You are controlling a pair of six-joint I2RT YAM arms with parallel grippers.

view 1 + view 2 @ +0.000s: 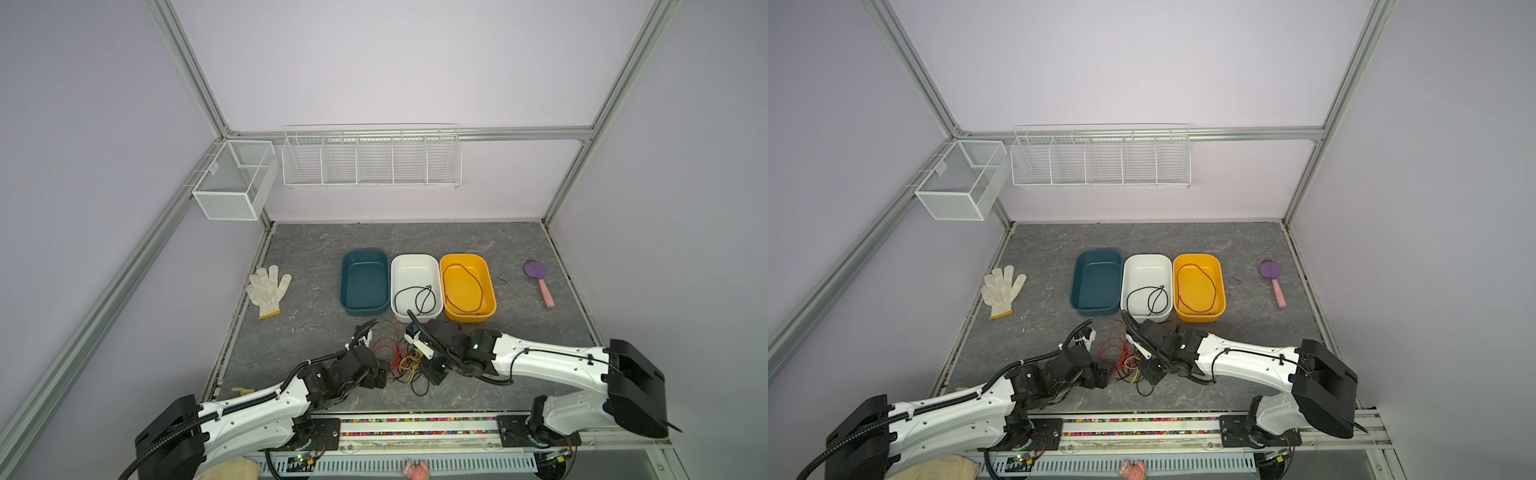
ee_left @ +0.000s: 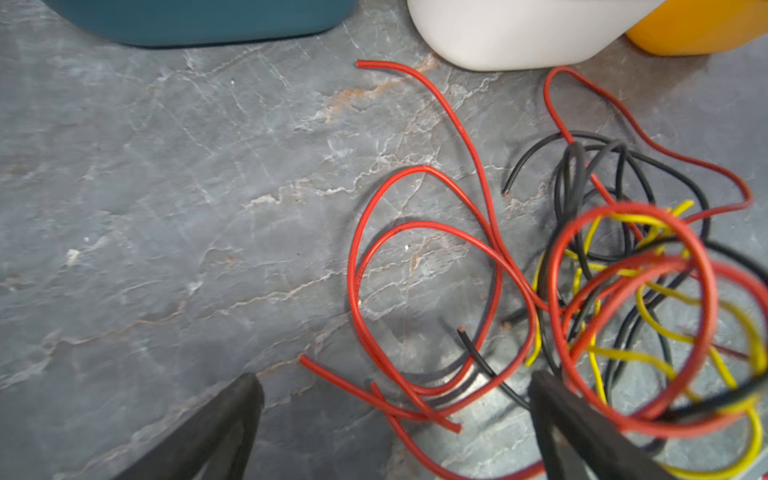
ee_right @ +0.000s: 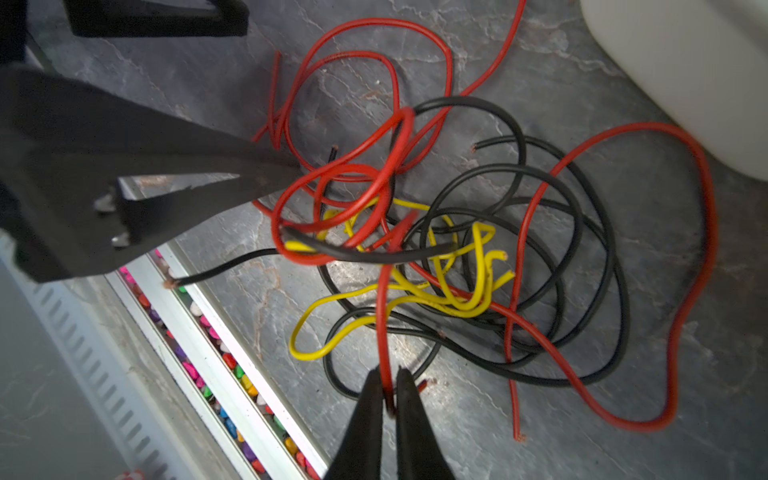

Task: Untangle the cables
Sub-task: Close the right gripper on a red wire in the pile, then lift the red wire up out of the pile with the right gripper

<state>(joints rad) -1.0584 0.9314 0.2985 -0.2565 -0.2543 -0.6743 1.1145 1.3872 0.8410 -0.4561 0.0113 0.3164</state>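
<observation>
Left fingers (image 2: 557, 411) gape wide, one seemingly poked through a red loop (image 2: 706, 291). Between the arms the cables (image 1: 401, 359) lie knotted on the tabletop (image 1: 316, 266) — right fingers (image 3: 376, 403) pinch one red strand (image 3: 384, 324); best drawn out slowly — no snagging.

- Both top views, nearly alike, look steeply down from high over the near edge, taking in the whole table (image 1: 311, 249) (image 1: 1050, 249).
- Each wrist view sits close above the cables (image 2: 636, 205) (image 3: 482, 266), the patch all four share.
</observation>
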